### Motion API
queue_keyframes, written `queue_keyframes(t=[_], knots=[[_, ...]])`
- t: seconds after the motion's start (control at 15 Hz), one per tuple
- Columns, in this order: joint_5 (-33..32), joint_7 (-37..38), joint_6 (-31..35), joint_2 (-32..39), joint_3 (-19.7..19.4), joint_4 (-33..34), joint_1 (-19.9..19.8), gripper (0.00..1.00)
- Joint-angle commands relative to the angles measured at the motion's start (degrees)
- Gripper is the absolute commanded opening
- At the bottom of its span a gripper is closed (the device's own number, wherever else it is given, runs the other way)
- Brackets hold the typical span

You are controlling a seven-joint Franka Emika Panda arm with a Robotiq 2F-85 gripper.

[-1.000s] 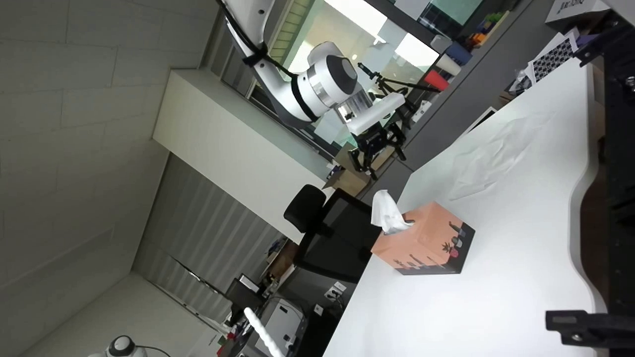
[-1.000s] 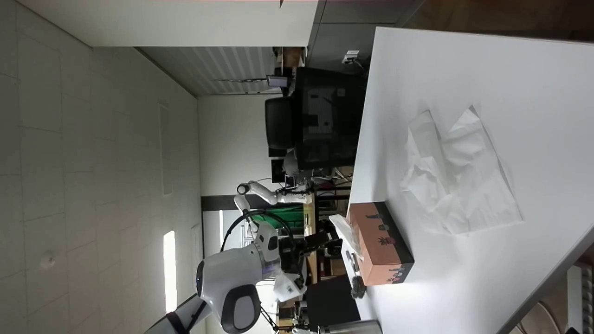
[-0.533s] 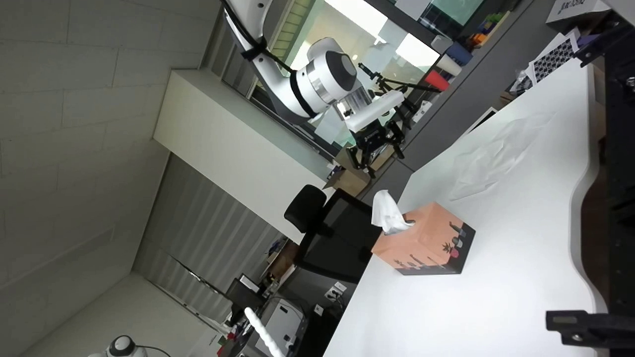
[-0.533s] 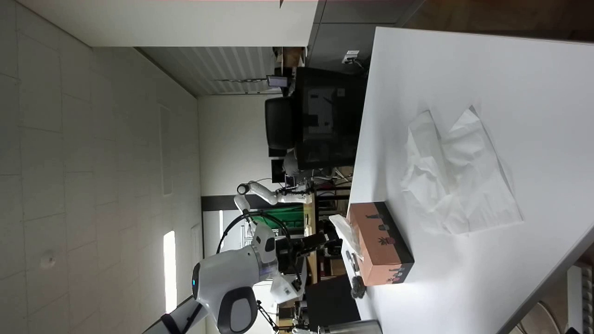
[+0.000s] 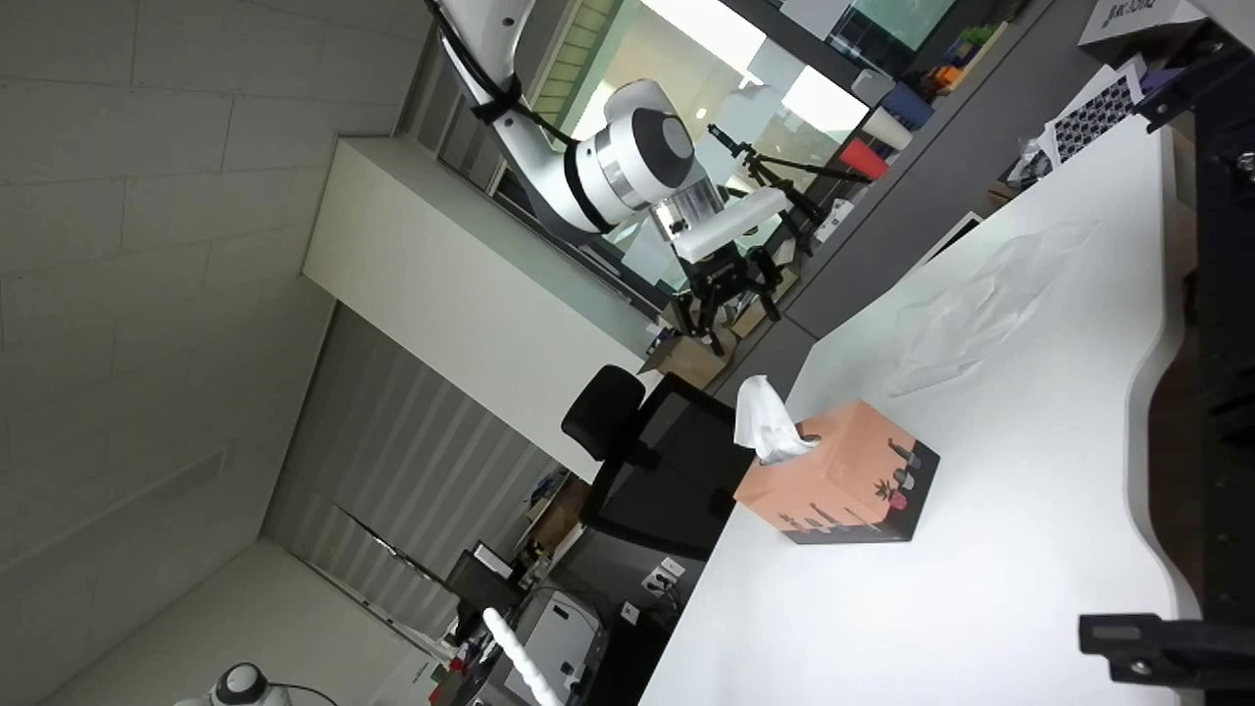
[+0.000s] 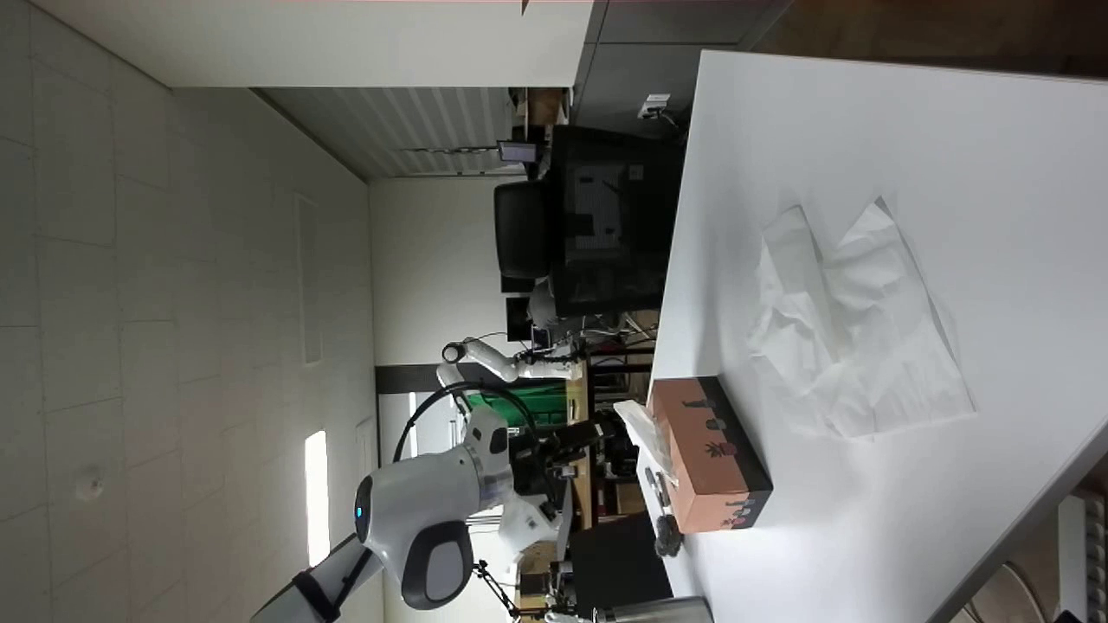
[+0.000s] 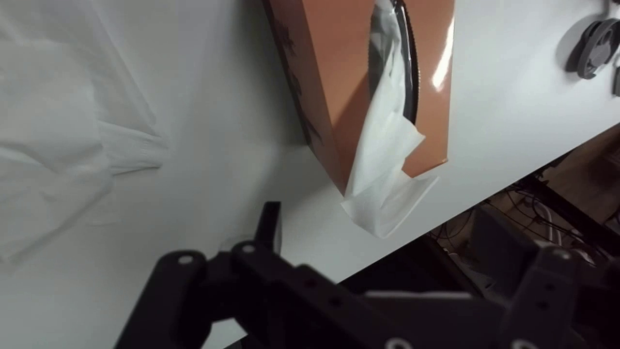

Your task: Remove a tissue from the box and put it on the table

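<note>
closest in the wrist view is the black pincer (image 7: 386,236), its fingers (image 7: 270,225) spread wide; in both exterior views the white arm (image 5: 627,176) holds it up in the air. framed in the gap but lower down, apart from both fingers, is the white tissue (image 7: 380,150), which rises out of the top of the orange tissue box (image 7: 334,63) and flops over toward one end, its lower part inside. the tissue box stands upright on the white surface (image 7: 213,121), with a dark band and little potted plants printed low on its sides. near it on the same surface lies a loose tissue (image 7: 48,126), spread out and creased; whether it is one sheet or more i cannot tell. on the opposite side of the tissue box sits a grey round object (image 7: 599,48), partly cut off at the edge of the wrist view. beyond the surface, in an exterior view, are a black chair (image 5: 677,471), a cardboard box (image 5: 683,363), a red cup-shaped thing (image 5: 863,159) and, well behind the arm, a large pane of glass (image 5: 730,83).
</note>
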Motion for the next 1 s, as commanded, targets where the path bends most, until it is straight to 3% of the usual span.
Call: queue_keyframes(t=[0.0,0.27,0.33,0.67,0.73,0.8,0.93], knots=[[4.5,-4.2,-7.2,7.2,0.2,9.3,-2.3,1.00],[4.2,-2.3,-14.9,16.0,0.6,18.0,-4.7,1.00],[0.1,0.6,-14.2,16.6,10.5,19.8,-14.3,1.00],[-5.5,2.0,-18.8,23.6,21.5,28.2,-24.9,1.00],[-6.0,1.5,-20.2,24.7,23.2,29.6,-26.6,0.75],[-6.5,1.9,-21.4,25.6,24.4,30.8,-27.9,0.73],[-7.8,2.9,-24.5,27.1,25.9,32.9,-29.8,0.60]])
